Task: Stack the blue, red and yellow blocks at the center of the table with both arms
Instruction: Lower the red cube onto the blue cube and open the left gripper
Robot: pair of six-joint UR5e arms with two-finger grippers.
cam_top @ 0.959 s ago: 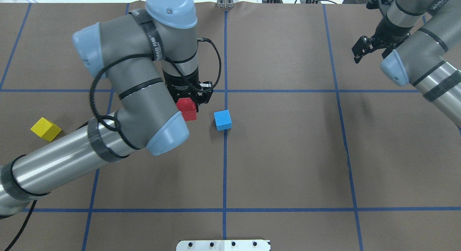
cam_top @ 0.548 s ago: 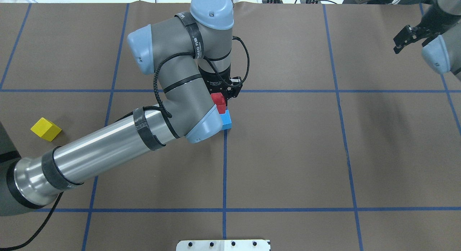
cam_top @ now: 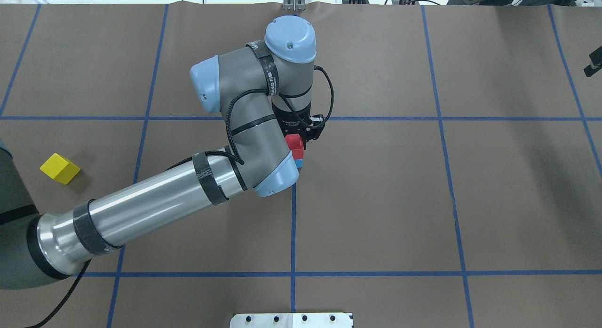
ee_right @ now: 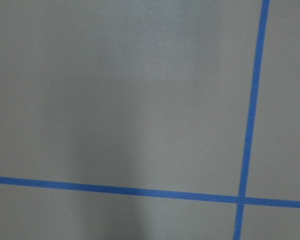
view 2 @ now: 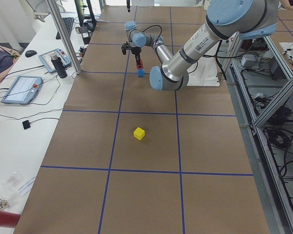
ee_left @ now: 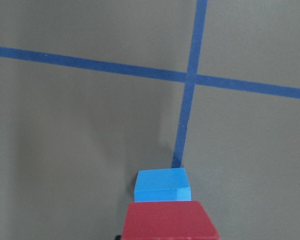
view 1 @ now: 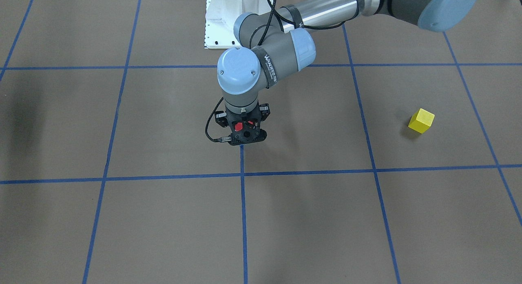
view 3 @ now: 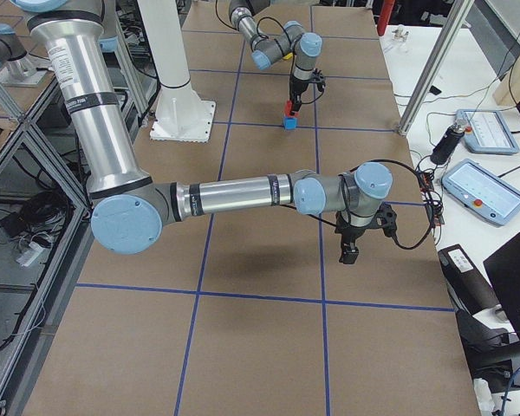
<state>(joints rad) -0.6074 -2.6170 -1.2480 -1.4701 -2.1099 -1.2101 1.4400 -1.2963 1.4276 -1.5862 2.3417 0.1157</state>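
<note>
My left gripper (cam_top: pixel 301 139) is shut on the red block (cam_top: pixel 295 145) and holds it right over the blue block (cam_top: pixel 300 164), which stands on the brown table by the centre tape line. I cannot tell whether the two blocks touch. The left wrist view shows the red block (ee_left: pixel 169 221) at the bottom edge with the blue block (ee_left: pixel 162 185) just beyond it. The yellow block (cam_top: pixel 59 168) lies alone at the far left, and also shows in the front view (view 1: pixel 421 120). My right gripper (view 3: pixel 349 251) hangs over bare table at the right edge; I cannot tell whether it is open.
Blue tape lines (cam_top: pixel 293 224) divide the brown table cover into squares. The white robot base plate (cam_top: pixel 291 320) is at the near edge. Desks with tablets (view 2: pixel 22 88) and metal frame posts (view 2: pixel 63 39) flank the far side.
My left arm has carried the red block to the right, from beside the blue block to over it. My right arm has pulled back to the right, almost out of the overhead view.
</note>
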